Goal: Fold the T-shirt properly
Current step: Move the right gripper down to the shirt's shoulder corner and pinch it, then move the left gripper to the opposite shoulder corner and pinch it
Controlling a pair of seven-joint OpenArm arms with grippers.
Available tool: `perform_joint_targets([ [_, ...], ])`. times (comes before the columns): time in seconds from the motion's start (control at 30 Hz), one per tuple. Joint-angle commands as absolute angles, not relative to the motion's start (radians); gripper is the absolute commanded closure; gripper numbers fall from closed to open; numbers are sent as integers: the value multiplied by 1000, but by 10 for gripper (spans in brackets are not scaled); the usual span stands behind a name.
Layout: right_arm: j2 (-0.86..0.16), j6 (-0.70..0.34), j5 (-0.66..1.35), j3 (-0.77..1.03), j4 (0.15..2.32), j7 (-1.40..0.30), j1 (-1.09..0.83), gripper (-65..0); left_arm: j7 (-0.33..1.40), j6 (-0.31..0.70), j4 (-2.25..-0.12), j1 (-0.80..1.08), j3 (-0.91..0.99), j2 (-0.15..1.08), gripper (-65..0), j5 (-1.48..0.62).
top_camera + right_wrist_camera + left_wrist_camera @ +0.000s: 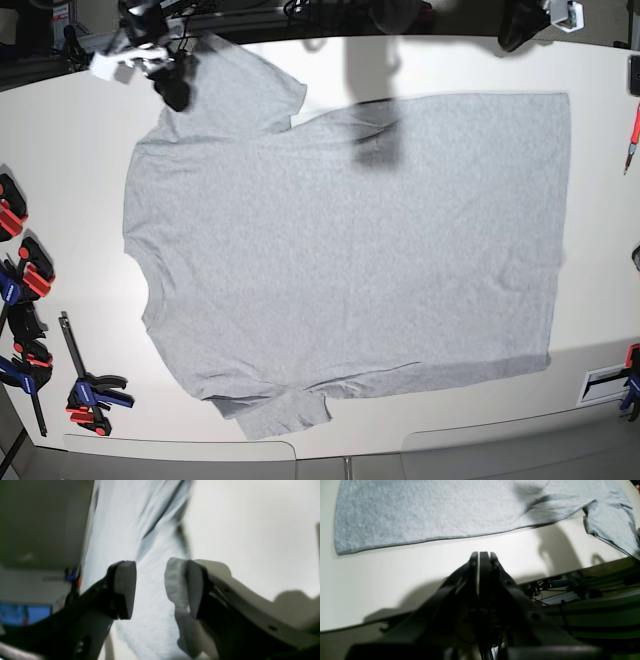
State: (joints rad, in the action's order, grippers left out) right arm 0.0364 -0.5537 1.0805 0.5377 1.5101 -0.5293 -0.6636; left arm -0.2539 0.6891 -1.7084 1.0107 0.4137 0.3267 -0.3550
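Base view shows the T-shirt (pixel 340 260) spread flat, plain side up, across the middle of the counter (pixel 70 200); no fold is made yet. Right claw (pixel 150 587) hangs spread above cloth at upper left, gripping nothing; left claw (pixel 481 557) is pressed together, empty. Next, I judge, comes pinching a sleeve edge.

Bright overhead light; soft arm shadows on table (pixel 90 110); right wrist view motion-blurred; base view bowed at edges.
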Motion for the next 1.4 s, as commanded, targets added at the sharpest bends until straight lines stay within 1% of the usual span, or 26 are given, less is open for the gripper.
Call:
perform_joint_targets([
  [0.0, 41, -521, 1039, 516, 1512, -553, -673, -310, -277, 698, -1723, 1025, 420, 333, 0, -369],
  [0.1, 60, -485, 1002, 468, 1512, -537, -673, -310, -277, 698, -1723, 1025, 420, 333, 0, -368],
  [0.2, 75, -485, 991, 463, 1512, -534, -673, -310, -277, 698, -1723, 1025, 420, 332, 0, -369],
  [0.3, 67, -485, 991, 463, 1512, -535, -673, -309, -278, 698, -1723, 1025, 420, 330, 0, -369],
  [0.33, 66, -485, 991, 463, 1512, -535, -673, -295, -278, 698, -1723, 1025, 420, 330, 0, -369],
  [0.37, 66, -485, 991, 463, 1512, -535, -673, -258, -283, 698, -1723, 1024, 420, 330, 0, -369],
  [0.4, 66, -486, 991, 463, 1512, -536, -673, -200, -290, 698, -1723, 1024, 420, 330, 0, -369],
  [0.47, 67, -490, 990, 463, 1512, -542, -673, -51, -291, 698, -1723, 1018, 420, 330, 0, -369],
  [0.5, 66, -491, 990, 463, 1512, -550, -673, 0, -284, 698, -1723, 1013, 420, 330, 0, -369],
  [0.57, 67, -491, 984, 463, 1512, -566, -673, 0, -285, 698, -1723, 1005, 420, 330, 0, -369],
  [0.6, 67, -491, 969, 463, 1512, -566, -673, 0, -285, 698, -1723, 998, 420, 330, -17, -369],
  [0.7, 67, -490, 937, 463, 1512, -562, -673, 0, -284, 698, -1723, 974, 420, 331, -162, -369],
  [0.73, 67, -490, 937, 463, 1512, -562, -673, 0, -274, 698, -1723, 963, 420, 331, -198, -369],
  [0.77, 67, -490, 937, 463, 1512, -562, -673, 0, -255, 698, -1723, 951, 420, 331, -210, -370],
  [0.83, 67, -490, 937, 463, 1512, -562, -674, 0, -173, 698, -1723, 920, 421, 340, -209, -389],
  [0.93, 67, -490, 937, 463, 1512, -562, -674, 0, 31, 698, -1723, 857, 447, 354, -209, -476],
  [1.1, 70, -490, 937, 464, 1512, -562, -673, 0, 265, 698, -1723, 753, 584, 398, -209, -712],
  [1.17, 70, -490, 937, 464, 1512, -562, -674, 0, 342, 650, -1720, 719, 646, 432, -209, -776],
  [1.27, 70, -490, 937, 463, 1512, -562, -673, 0, 394, 574, -1680, 689, 712, 493, -209, -835],
  [1.37, 70, -490, 937, 464, 1512, -562, -673, 0, 434, 485, -1563, 657, 727, 553, -209, -872],
])
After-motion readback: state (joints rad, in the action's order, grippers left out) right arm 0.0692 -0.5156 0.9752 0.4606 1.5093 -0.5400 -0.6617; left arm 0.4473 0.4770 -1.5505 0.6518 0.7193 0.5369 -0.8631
